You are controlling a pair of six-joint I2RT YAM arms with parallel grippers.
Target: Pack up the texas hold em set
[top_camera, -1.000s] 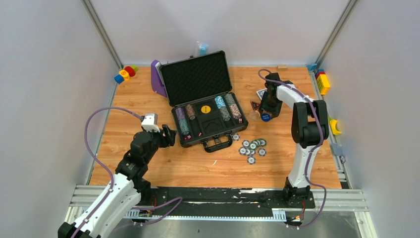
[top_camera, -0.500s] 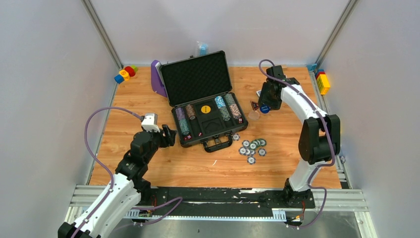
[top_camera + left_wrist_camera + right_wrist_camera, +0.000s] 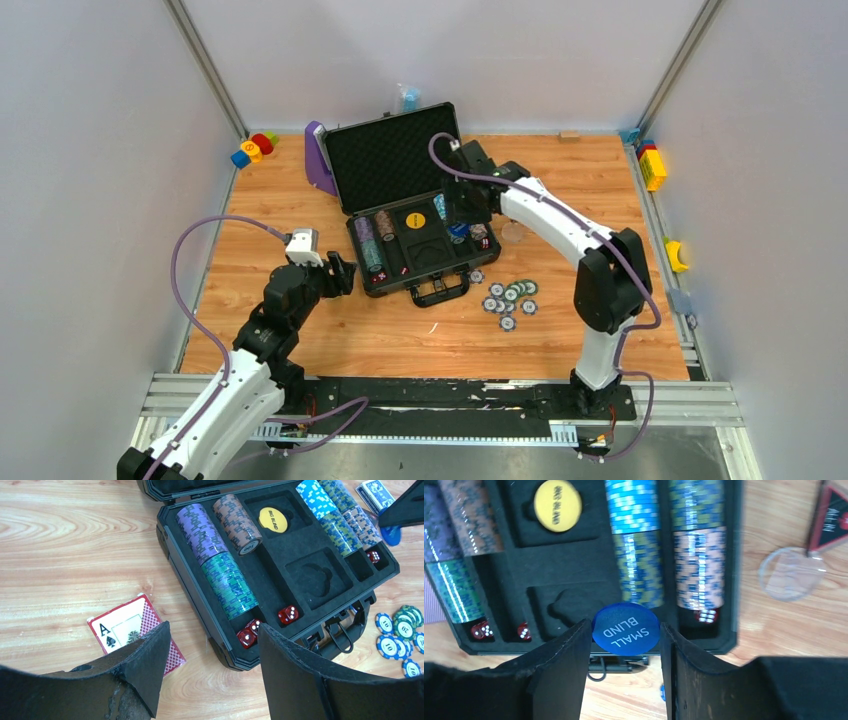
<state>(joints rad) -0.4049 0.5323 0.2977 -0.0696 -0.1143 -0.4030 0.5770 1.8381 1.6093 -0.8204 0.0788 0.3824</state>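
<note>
Over the open briefcase point(image 3: 392, 160) toward the far edge of the table point(image 3: 290, 190), the right gripper point(image 3: 625, 628) pinches the blue SMALL BLIND button point(image 3: 626, 632) above the right-hand chip rows point(image 3: 640, 555). Released here, it could land on the rows or rim, missing the empty recess point(image 3: 569, 605) alongside. Jaws spread, the left gripper point(image 3: 214, 630) hangs by the case's near-left corner; loose chips point(image 3: 510, 295) lie toward the near edge.

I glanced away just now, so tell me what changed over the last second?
The right arm swung left from the table beside the case to above its chip rows, jaws shut on the blue small blind button. The left arm, case and loose chips stayed put.
</note>
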